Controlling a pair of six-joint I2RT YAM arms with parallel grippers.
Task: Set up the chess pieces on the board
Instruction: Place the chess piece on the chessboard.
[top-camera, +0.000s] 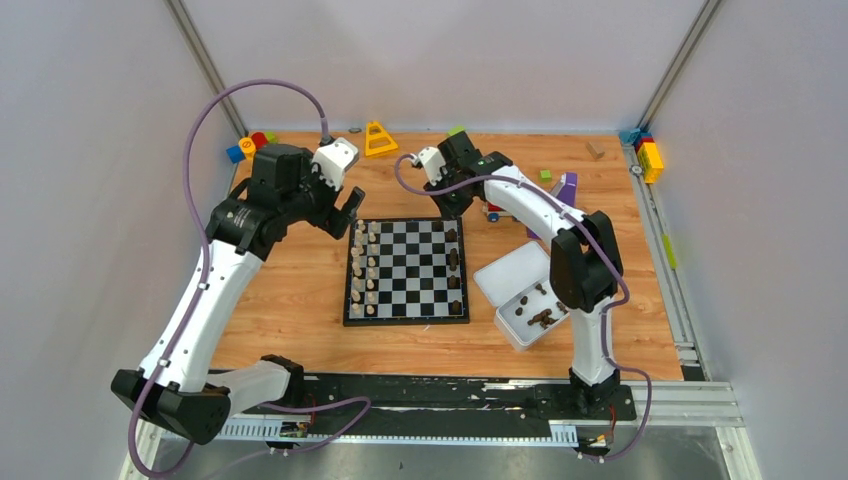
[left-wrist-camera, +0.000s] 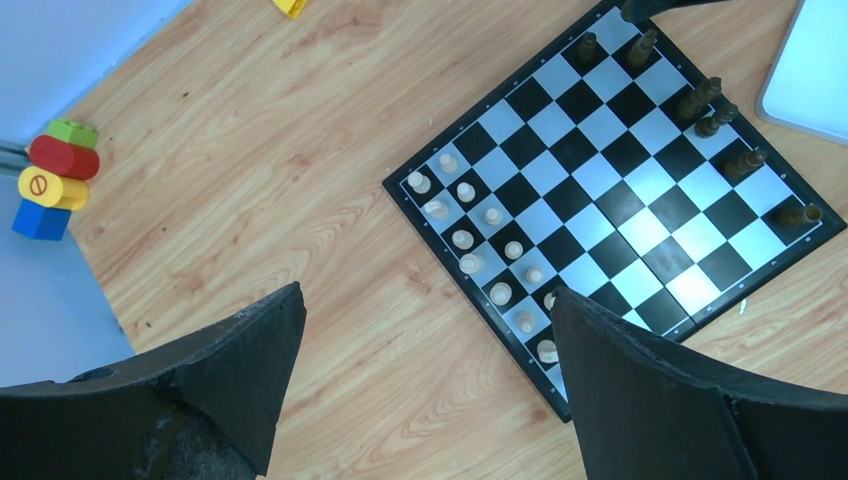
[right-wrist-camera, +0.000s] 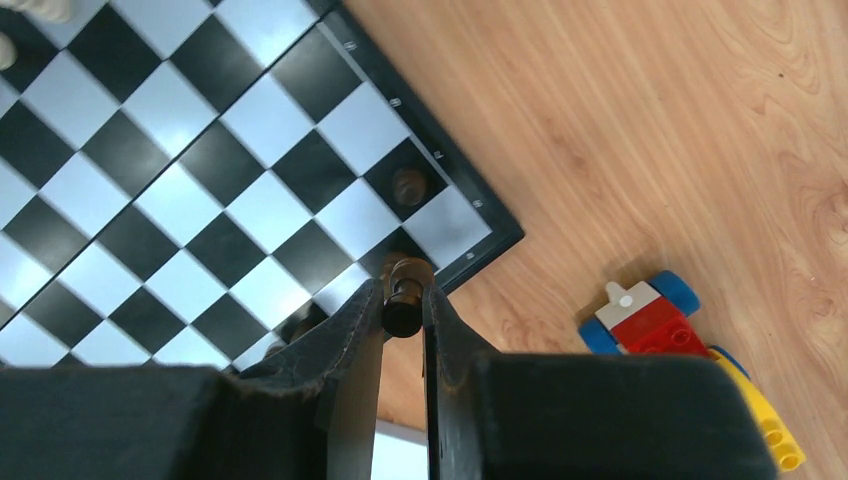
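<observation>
A red circle-and-slash sign stands on the yellow block (left-wrist-camera: 52, 187), well apart from the board (left-wrist-camera: 600, 215); no lettering is readable.

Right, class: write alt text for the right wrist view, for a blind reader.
The right gripper holds a dark chess piece over the board corner. Another dark piece stands nearby; a colourful toy lies on the table.

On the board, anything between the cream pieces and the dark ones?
No. On the board, the middle squares between the cream pieces and the dark pieces are bare. This is clearest in the left wrist view and also shows from the top.
</observation>
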